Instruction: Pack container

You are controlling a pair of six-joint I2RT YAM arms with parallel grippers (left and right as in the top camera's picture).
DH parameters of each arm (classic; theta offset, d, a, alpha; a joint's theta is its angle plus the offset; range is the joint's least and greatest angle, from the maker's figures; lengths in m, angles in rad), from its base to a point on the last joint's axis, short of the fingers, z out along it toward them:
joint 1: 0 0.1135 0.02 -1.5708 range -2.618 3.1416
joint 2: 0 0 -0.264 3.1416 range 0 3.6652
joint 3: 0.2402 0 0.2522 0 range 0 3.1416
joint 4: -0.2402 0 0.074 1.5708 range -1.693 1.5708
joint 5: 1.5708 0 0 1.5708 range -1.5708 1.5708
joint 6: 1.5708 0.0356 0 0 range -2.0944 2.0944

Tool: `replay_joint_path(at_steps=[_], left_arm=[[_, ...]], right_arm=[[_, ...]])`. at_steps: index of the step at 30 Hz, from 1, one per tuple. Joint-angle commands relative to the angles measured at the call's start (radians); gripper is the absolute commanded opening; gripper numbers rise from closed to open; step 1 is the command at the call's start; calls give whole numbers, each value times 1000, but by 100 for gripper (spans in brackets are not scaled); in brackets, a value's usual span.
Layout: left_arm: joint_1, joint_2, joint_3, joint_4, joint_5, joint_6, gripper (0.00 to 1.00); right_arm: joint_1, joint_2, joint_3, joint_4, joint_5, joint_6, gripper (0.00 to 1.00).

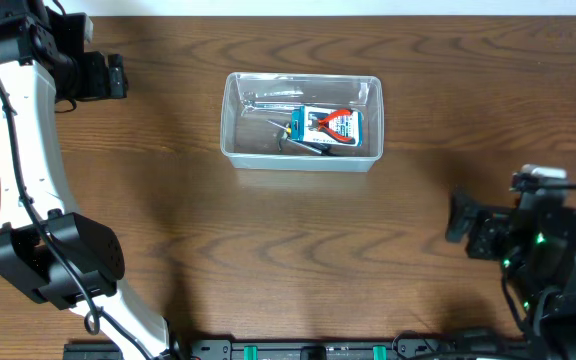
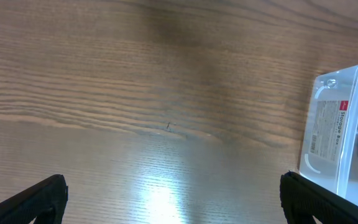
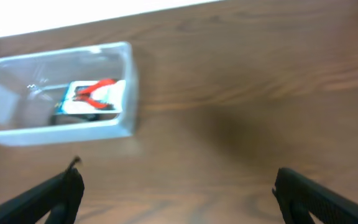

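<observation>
left tool (image 2: 176,202) spread wide, empty, right tool (image 3: 179,196) spread wide, empty, both apart from container (image 1: 299,161)

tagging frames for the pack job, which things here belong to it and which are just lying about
Job: container; blue-and-white box, red-handled pliers and metal pieces inside it; left tool and right tool, both open.
Just there: wooden table.

The left claw (image 2: 173,202) stands wide open, its two dark fingertips (image 2: 39,200) in the lower corners of the picture. Between them shows the brown wooden counter (image 2: 135,74), with a pale shine of light on it. At the right edge stands the clear container (image 2: 353,93), apart from the claw. A white label (image 2: 328,127) with small print is on its wall.
</observation>
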Motion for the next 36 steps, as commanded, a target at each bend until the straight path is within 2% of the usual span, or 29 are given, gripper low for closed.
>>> replay_joint_path(at_steps=[1,11,22,30,33,36], left_arm=[[3,-3,1,-4,-8,5,98],[3,-3,1,-4,-8,5,98],[3,-3,1,-4,-8,5,98],[3,-3,1,-4,-8,5,98],[3,-3,1,-4,-8,5,98],[3,-3,1,-4,-8,5,98]], right_arm=[[-5,-28,-60,5,-90,30,99],[-5,-26,-88,-88,-108,22,99],[-5,-26,-88,-37,88,7,99],[-5,-28,-97,-32,98,-1,99],[-5,-73,-143,12,98,-24,99],[-5,-167,-250,146,98,-54,99]])
